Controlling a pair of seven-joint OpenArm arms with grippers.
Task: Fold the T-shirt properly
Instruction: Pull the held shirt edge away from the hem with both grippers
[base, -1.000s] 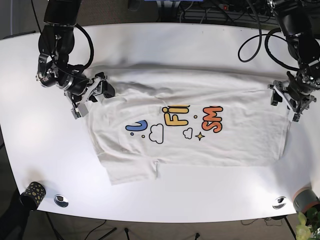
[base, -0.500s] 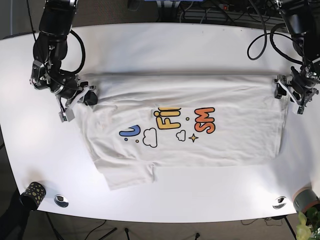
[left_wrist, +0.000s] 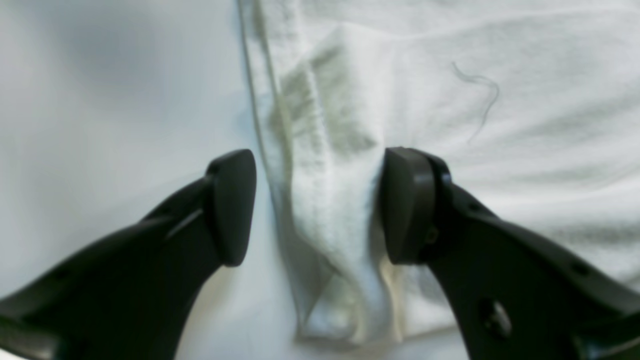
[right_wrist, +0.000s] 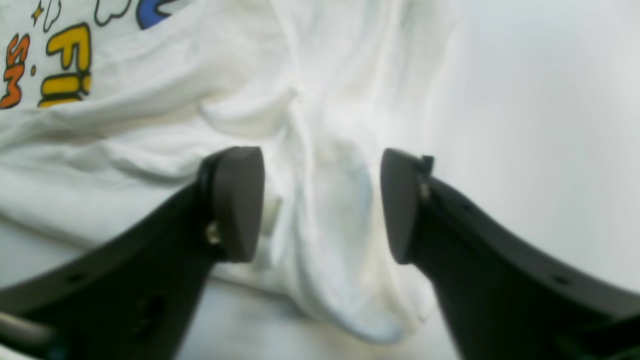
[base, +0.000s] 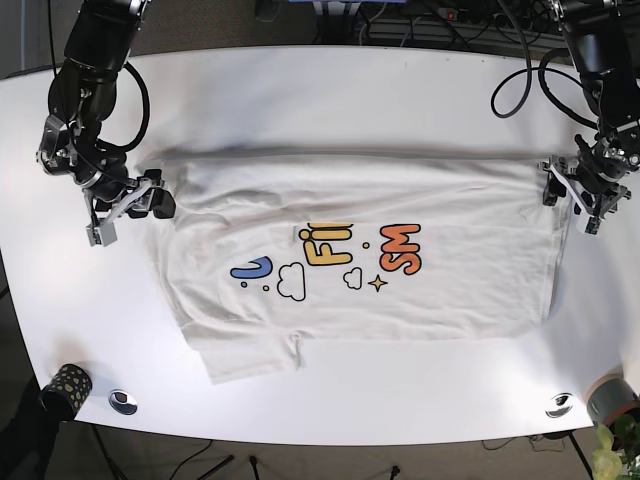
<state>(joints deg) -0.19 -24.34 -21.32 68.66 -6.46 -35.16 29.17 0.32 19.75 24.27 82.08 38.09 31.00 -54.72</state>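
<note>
The left gripper (left_wrist: 320, 207) stands with its two black fingers (left_wrist: 407, 205) spread, a bunched ridge of white cloth rising in the gap between them; the pad on the right touches the fabric while the one on the left sits on bare table just beside the hem. A loose thread (left_wrist: 480, 97) curls on the cloth farther out. The right gripper (right_wrist: 320, 205) is likewise spread, straddling a soft fold of the T-shirt (right_wrist: 320, 125), with neither pad clearly pressing it. Beyond its left finger the printed letters (right_wrist: 60, 65) in yellow and orange show at the upper left of that wrist view. In the base view the right gripper (base: 128, 208) sits at the left end of the garment and the left gripper (base: 578, 192) at the right end, each at a corner of the far edge. The T-shirt (base: 360, 265) lies spread flat across the middle of the white table (base: 320, 90), print facing up, its far edge folded over in a long straight band. A dark speckled cup (base: 66, 386) stands at the near left corner of the table, well apart from the cloth.
</note>
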